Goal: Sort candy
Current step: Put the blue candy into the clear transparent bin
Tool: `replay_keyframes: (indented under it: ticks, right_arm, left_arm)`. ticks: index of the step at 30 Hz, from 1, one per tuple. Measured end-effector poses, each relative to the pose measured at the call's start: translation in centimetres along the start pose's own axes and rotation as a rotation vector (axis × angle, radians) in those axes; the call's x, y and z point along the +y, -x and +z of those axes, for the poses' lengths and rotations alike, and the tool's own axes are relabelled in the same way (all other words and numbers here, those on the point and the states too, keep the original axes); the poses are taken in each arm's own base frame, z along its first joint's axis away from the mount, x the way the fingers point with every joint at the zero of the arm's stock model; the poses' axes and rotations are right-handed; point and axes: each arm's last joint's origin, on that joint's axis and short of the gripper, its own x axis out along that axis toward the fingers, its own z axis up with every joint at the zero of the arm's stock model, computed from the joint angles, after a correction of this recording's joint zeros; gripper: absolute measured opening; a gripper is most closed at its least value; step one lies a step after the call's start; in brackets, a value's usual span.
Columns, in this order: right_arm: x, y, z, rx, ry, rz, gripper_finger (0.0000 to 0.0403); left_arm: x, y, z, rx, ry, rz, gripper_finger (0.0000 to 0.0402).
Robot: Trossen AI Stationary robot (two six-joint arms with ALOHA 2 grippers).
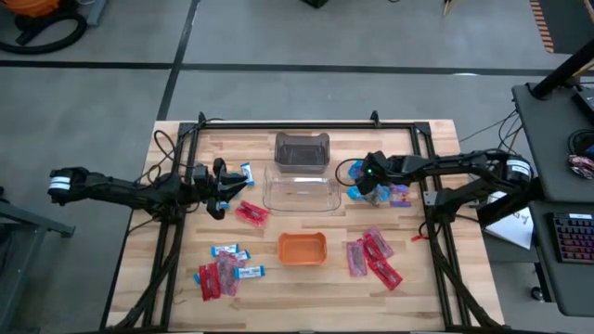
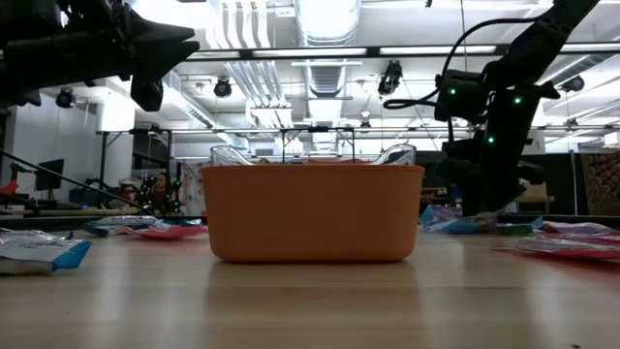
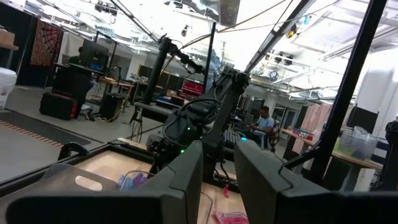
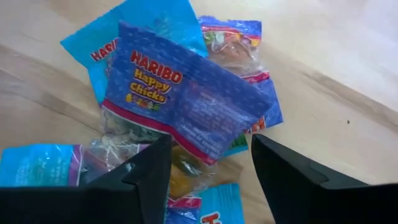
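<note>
Hovering over the blue-and-purple candy packets [image 4: 186, 93], the right gripper [image 1: 374, 178] points down with fingers spread apart, one either side of a purple "Haribo Happy Chicks" packet [image 4: 180, 102] and not yet touching it. That pile sits just right of the clear plastic bin [image 1: 302, 188]. Left gripper [image 1: 219, 188] hangs left of the bin, raised off the table; a blue-and-white bar [image 1: 247, 173] shows at its tip, but it lies on the table below, and the fingers are empty. One red packet [image 1: 251, 213] lies just beside the bin's left front corner. Orange tray [image 1: 303, 248] sits in front of the bin. Red packets [image 1: 373, 257] lie right of the tray; mixed red and blue-and-white sweets [image 1: 225, 270] lie left of it.
</note>
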Motion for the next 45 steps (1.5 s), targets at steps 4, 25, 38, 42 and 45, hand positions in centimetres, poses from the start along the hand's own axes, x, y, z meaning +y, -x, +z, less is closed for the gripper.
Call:
replay_keyframes:
  ticks: [4, 25, 38, 42, 45]
  right_arm:
    - [0.0, 0.0, 0.0, -0.003, 0.005, 0.002, 0.0159]
    - [-0.5, 3.4, 0.6, -0.145, 0.023, 0.089, 0.0009]
    - [-0.2, 8.2, 0.0, -0.438, 0.094, 0.124, 0.0008]
    - [0.5, 9.7, 0.0, -0.533, 0.122, 0.215, 0.0008]
    - [1.2, 10.7, 0.2, -0.617, 0.153, 0.286, 0.0008]
  left_arm:
    - [0.0, 0.0, -0.1, 0.006, -0.001, 0.002, 0.0077]
    - [0.1, -0.2, -0.6, 0.036, 0.036, 0.011, 0.0077]
    - [0.1, -0.2, -0.6, 0.036, 0.036, 0.011, 0.0077]
    - [0.1, -0.2, -0.6, 0.036, 0.036, 0.011, 0.0077]
    - [0.1, -0.2, -0.6, 0.036, 0.036, 0.011, 0.0077]
